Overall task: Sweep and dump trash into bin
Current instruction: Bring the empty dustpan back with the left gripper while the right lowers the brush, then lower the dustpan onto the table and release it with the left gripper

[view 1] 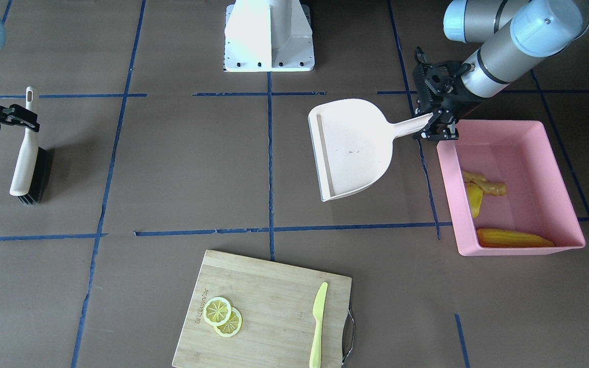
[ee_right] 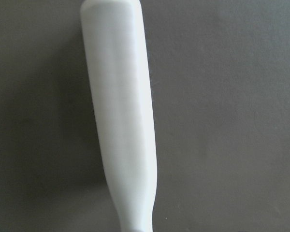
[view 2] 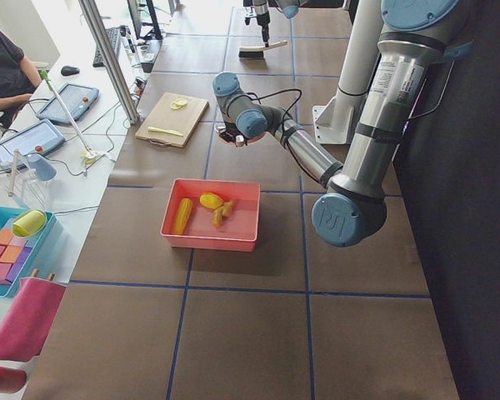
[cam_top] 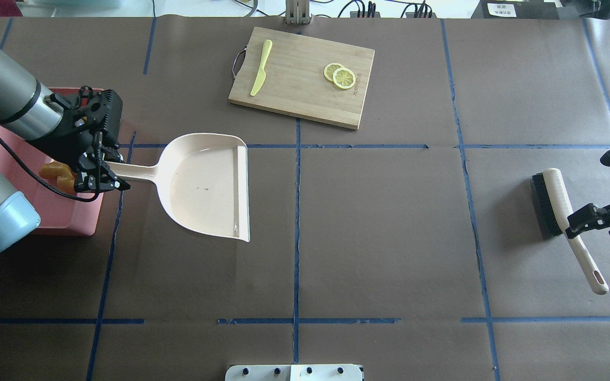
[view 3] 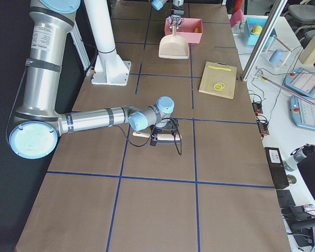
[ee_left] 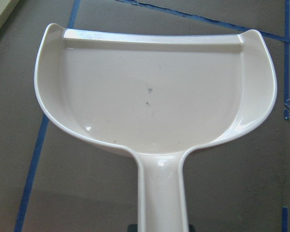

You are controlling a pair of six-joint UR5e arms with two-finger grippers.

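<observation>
The pink bin (view 1: 450,204) stands by my left arm and holds the trash: a long corn cob (view 1: 514,238), a round yellow fruit (view 1: 474,199) and a tan ginger root (view 1: 489,184). All three also show in the exterior left view, inside the bin (view 2: 233,242). My left gripper (view 1: 433,125) (cam_top: 108,177) is shut on the handle of the cream dustpan (view 1: 353,148) (ee_left: 154,106), which is empty and hangs in the air beside the bin. My right gripper (view 1: 24,118) (cam_top: 575,221) is open just over the white handle of the brush (view 1: 26,158) (ee_right: 121,121), which stands bristles-down on the table.
A bamboo cutting board (view 1: 269,306) at the operators' edge carries two flat lemon slices (view 1: 223,316) and a lime-green knife (view 1: 318,319). The white robot base (view 1: 269,36) is at the opposite edge. Blue tape lines cross the brown tabletop.
</observation>
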